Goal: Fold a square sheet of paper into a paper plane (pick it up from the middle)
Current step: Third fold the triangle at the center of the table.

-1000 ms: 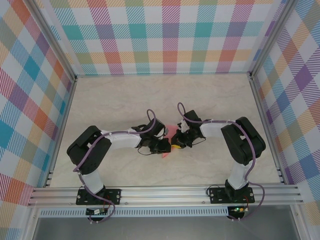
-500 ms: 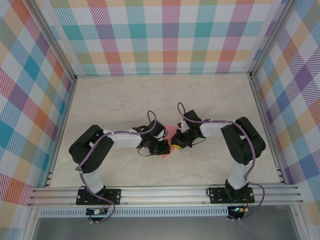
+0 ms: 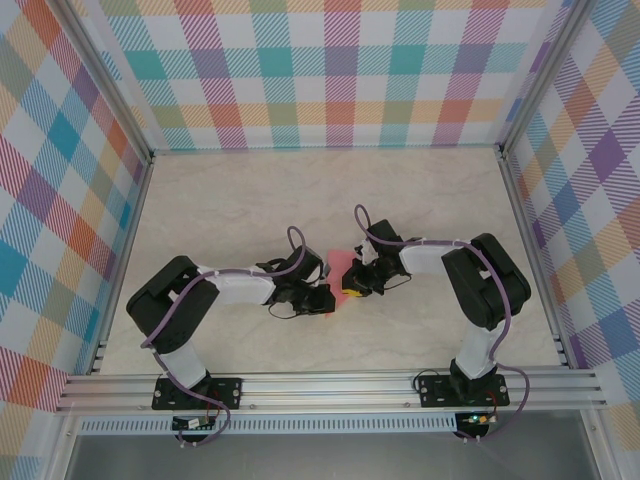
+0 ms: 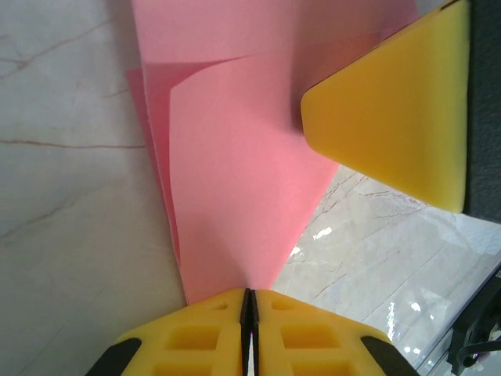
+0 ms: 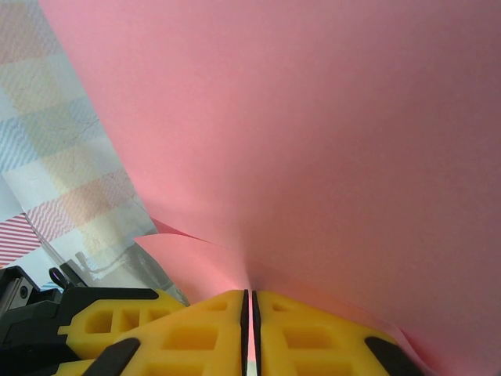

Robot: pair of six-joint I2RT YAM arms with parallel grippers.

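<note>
I have the square sheet of paper (image 4: 235, 180) pinched at both ends. My left claw (image 4: 249, 294) is closed tight on one narrow end, and the pink paper fans out straight ahead of its tips, with an extra layer peeling open on the left side. My right claw (image 5: 250, 296) is clamped just as tight on the other side, and the paper rises broad and smooth in front of its tips. From overhead the two claws sit almost nose to nose, low over the bench (image 3: 250, 200), with the paper between and just beyond them. I cannot tell whether it rests on the surface or hangs just clear of it. I judge that I am in the middle of a fold: the overlapping layers suggest at least one crease is in, and the shape is already narrow and pointed. The next move needs both claws to work together, carrying the loose flap over to the centre line without pulling apart, since paper this thin would tear or slip. One claw should then let go and press the crease flat against the bench.
</note>
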